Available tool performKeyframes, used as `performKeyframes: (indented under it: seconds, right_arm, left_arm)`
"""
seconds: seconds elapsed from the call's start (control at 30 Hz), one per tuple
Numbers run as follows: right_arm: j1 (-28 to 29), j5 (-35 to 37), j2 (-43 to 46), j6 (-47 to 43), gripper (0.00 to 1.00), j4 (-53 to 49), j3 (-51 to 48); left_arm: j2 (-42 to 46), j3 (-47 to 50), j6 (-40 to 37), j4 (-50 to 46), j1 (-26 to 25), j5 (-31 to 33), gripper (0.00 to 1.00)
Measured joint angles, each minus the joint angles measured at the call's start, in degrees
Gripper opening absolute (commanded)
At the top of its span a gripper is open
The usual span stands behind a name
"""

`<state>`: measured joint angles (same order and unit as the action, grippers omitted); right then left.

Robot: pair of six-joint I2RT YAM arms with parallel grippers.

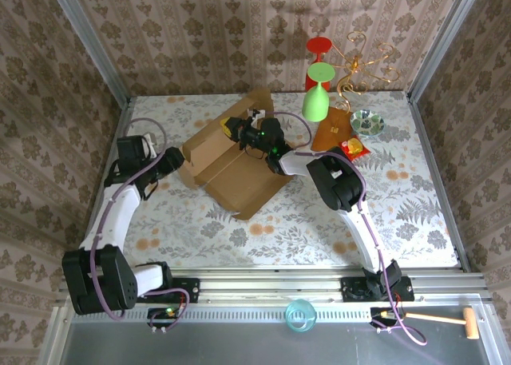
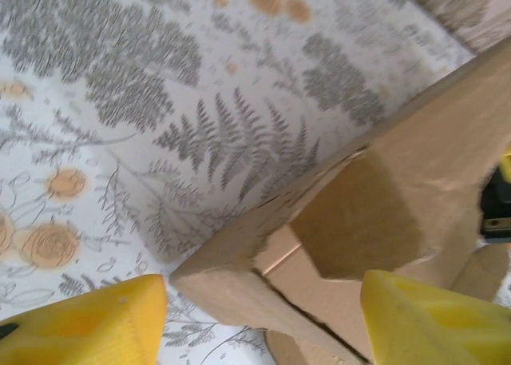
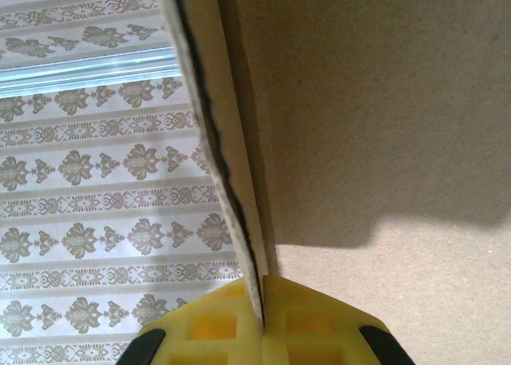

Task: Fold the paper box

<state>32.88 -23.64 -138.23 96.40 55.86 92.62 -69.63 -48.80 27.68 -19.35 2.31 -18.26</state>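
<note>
The paper box lies mid-table, only partly formed: its broad base panel is flat on the patterned surface, while the long wall on the box's far side stands up and a lower wall rises along its left end. The right gripper reaches in from the box's right and sits at the top of that far wall; in the right wrist view, its yellow fingers are pressed together on the thin edge of the cardboard, pinching a single layer between them. The left gripper is at the box's left corner; in the left wrist view its yellow fingers stand spread, with the folded corner of the box reaching into the gap between them and nothing clamped. A green goblet and a smaller, darker cardboard piece stand beyond the box's right end, apart from it. By my reading the job is somewhere around its middle: the first walls are up and being held, but the walls look loose rather than locked, the near part of the sheet is flat, and the remaining sides, the tabs and the lid have yet to be folded over and tucked in.
</note>
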Motion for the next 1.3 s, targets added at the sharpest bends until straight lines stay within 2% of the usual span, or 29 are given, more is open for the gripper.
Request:
performKeyframes:
  seconds: [0.13,0.2,0.27,0.4,0.47,0.53,0.67,0.77,1.0,1.13,1.3]
  right_arm:
    - [0.0,0.0,0.0,0.02,0.0,0.33,-0.13]
    - [0.0,0.0,-0.02,0.11,0.0,0.59,-0.28]
    - [0.0,0.02,0.0,0.2,0.0,0.96,-0.63]
    - [0.0,0.0,0.02,0.22,0.0,1.84,-1.14]
    - [0.0,0.0,0.02,0.22,0.0,1.86,-1.14]
    - [0.0,-0.02,0.02,0.22,0.0,1.86,-1.14]
    - [0.0,-0.02,0.04,0.22,0.0,1.84,-1.14]
    - [0.0,-0.02,0.07,0.22,0.0,1.81,-1.14]
    - [0.0,-0.09,0.07,0.2,0.0,1.79,-1.14]
    - [0.0,-0.17,0.07,0.2,0.0,1.79,-1.14]
    - [0.0,-0.2,0.07,0.2,0.0,1.79,-1.14]
  left_arm:
    - [-0.72,0.26,0.35,0.33,-0.04,0.48,0.45]
    - [-0.72,0.44,0.55,1.05,-0.04,0.46,0.44]
    - [-0.68,0.96,0.92,2.25,-0.44,-0.22,0.48]
    - [0.57,2.14,0.94,2.93,-1.6,-1.68,0.64]
    - [3.21,2.99,0.5,2.1,-1.49,-1.2,0.68]
    - [6.88,4.15,-0.31,1.6,-0.44,-0.98,0.61]
    - [11.21,5.68,-4.04,1.62,6.8,-2.01,0.45]
    - [8.74,5.4,-9.14,0.68,9.27,-1.84,0.38]
    - [-2.25,4.02,-20.79,-1.95,10.8,-4.59,0.4]
    - [-5.66,4.02,-25.33,-0.59,8.98,-5.9,0.44]
    - [-8.33,4.04,-29.57,2.12,3.5,-6.91,0.45]
